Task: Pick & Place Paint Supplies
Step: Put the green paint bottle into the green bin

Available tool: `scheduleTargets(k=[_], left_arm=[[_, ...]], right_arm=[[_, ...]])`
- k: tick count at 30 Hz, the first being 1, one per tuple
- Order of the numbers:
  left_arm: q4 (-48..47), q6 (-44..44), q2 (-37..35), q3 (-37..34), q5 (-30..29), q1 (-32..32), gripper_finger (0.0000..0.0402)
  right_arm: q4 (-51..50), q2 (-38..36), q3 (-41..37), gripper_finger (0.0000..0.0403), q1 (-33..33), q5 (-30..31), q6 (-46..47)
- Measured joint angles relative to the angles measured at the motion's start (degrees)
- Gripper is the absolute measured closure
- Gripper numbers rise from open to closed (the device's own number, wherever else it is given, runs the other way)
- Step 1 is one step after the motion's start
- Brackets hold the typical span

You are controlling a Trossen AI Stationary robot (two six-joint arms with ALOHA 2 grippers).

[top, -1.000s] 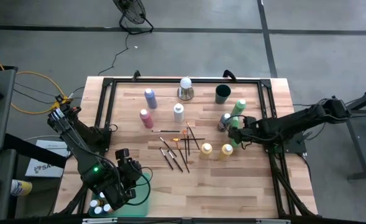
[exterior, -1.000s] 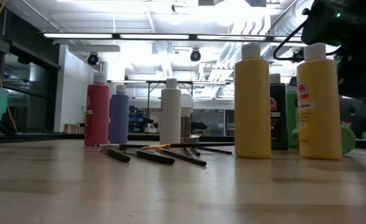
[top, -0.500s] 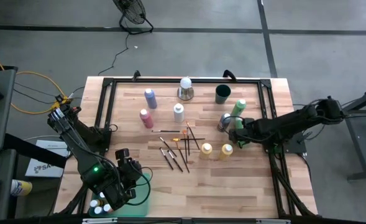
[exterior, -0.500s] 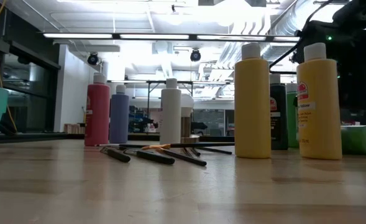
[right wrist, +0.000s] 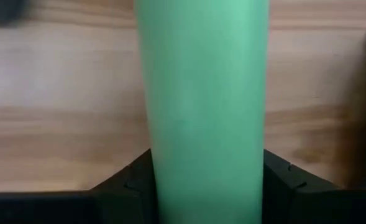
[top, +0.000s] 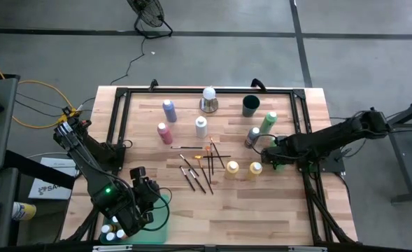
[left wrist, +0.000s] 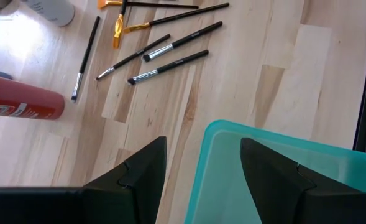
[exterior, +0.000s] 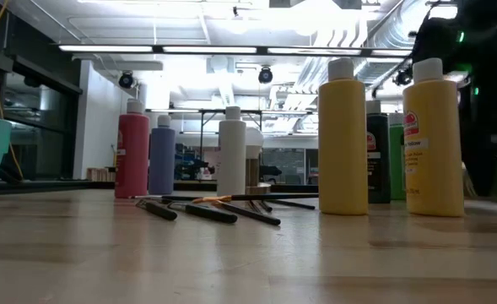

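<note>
Since a second ago the right gripper (top: 271,158) pulled back slightly from the yellow bottles, its fingers (right wrist: 297,183) clamped on a light green plastic paint bottle (right wrist: 201,106) lying sideways, probably for carrying. Arm's stretched low across the table. Left gripper (left wrist: 201,168) hangs parted over the teal plastic bin (left wrist: 282,155).

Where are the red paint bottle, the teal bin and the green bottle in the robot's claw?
red paint bottle (exterior: 132,156), low view, on its body.
teal bin (left wrist: 276,177), left wrist view, on its inner wall.
green bottle (right wrist: 201,106), right wrist view, on its body between the right end effector's fingers.
</note>
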Motion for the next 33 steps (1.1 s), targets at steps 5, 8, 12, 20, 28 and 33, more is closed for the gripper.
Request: scheduleTargets(k=[5, 8, 12, 20, 28, 33], left_arm=[[1.41, -0.18, 0.00, 0.00, -0.19, 0.02, 0.0203], [3.71, -0.11, 0.00, 0.01, -1.47, 0.83, 0.0203], [7.94, 2.35, -0.32, 0.13, -1.60, 4.63, 0.0203], [24.47, 19.46, -2.58, 0.17, 3.11, 15.50, 0.0203], [41.56, 33.86, -6.69, 0.19, 10.77, 25.22, 0.0203], [46.16, 37.71, -8.93, 0.20, 15.06, 29.28, 0.0203]], right_arm=[[-6.90, -3.34, 5.65, 0.0235, 3.85, 3.94, 0.13], [-8.61, -5.39, 9.95, 0.0235, 6.76, 8.57, -0.11], [-10.34, -7.35, 14.92, 0.0237, 10.54, 14.95, -1.93], [-3.10, -7.94, 25.63, 0.0234, 17.62, 28.60, -22.07], [22.37, -7.34, 27.60, 0.0233, 19.30, 26.23, -51.70], [30.20, -4.31, 27.60, 0.0232, 19.24, 23.34, -58.70]])
